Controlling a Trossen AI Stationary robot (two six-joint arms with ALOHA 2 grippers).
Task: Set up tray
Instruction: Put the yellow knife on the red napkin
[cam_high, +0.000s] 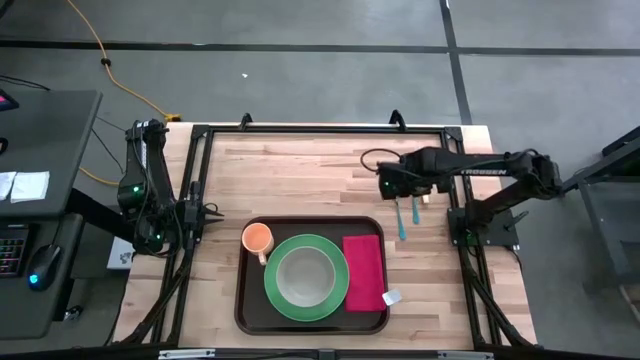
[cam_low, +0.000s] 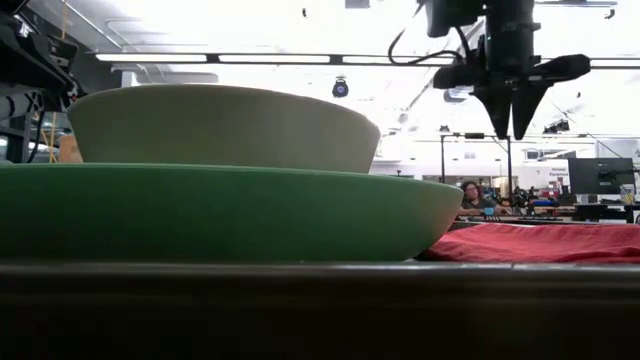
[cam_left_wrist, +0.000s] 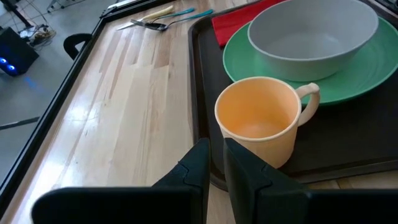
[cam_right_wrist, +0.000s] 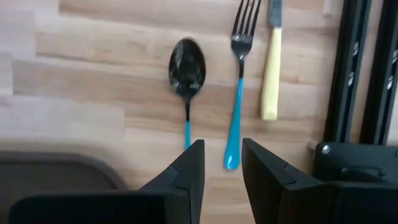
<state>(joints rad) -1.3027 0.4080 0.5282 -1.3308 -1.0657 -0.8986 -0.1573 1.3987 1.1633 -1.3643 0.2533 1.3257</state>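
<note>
One wooden table (cam_high: 300, 170) carries one dark brown tray (cam_high: 250, 300) at its near edge, holding one green plate (cam_high: 340, 290), one pale bowl (cam_high: 305, 275), one red napkin (cam_high: 363, 270) and one orange mug (cam_high: 258, 238). Beyond it lie a spoon (cam_right_wrist: 187, 65), fork (cam_right_wrist: 238, 81) and knife (cam_right_wrist: 270, 68); the spoon's handle is partly hidden. The right pincer (cam_right_wrist: 222, 165) hovers above them, narrowly apart and empty; the left pincer (cam_left_wrist: 215, 163), nearly together, sits beside the mug
</note>
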